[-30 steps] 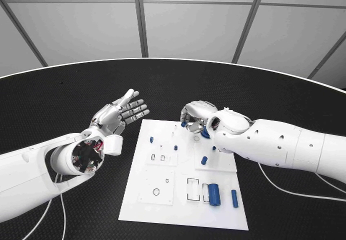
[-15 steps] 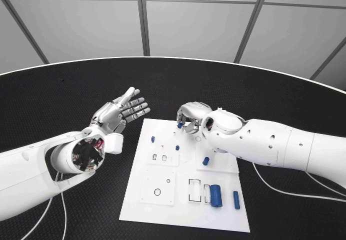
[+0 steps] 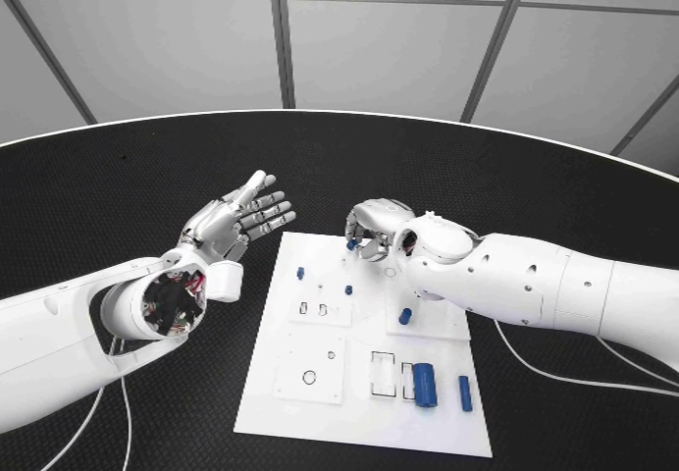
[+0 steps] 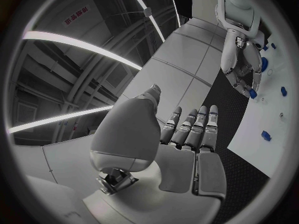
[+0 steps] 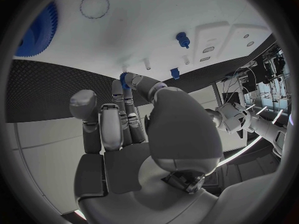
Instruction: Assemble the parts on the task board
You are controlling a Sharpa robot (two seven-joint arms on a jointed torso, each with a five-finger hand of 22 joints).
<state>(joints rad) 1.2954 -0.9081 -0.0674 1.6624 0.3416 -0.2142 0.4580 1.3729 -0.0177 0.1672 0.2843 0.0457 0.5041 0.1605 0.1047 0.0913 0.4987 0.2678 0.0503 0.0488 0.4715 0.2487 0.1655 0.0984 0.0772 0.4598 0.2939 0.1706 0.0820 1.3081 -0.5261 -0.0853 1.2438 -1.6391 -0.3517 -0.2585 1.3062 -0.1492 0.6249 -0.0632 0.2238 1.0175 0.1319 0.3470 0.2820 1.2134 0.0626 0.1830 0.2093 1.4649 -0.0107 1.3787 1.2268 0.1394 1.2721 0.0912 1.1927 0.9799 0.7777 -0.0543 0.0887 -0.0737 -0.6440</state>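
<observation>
— Two blue parts sit nearest you on the task board [image 3: 284,402]: a thick cylinder [image 3: 423,383] and a thinner bar [image 3: 464,392], side by side near the board's front right corner, just beside a rectangular outline.

— And further up the board?

— You'll find a small blue part [image 3: 405,316] by the right forearm, then two little blue pegs [image 3: 348,289] toward the middle and left [image 3: 298,273].

— What is your left hand doing?

— Your left hand [image 3: 237,222] hangs off the board's left side above the black table [image 3: 128,196], palm facing sideways, fingers straight and spread, nothing in it. The left wrist view shows the same flat open palm [image 4: 187,149].

— The right one?

— Your right hand [image 3: 374,228] is at the far edge of the board, fingers curled downward, and a small blue piece [image 3: 351,244] is pinched at its fingertips. The right wrist view has that piece [image 5: 124,79] at the fingertips, close above the white plate, with a blue gear [image 5: 35,30] lying further off.
</observation>
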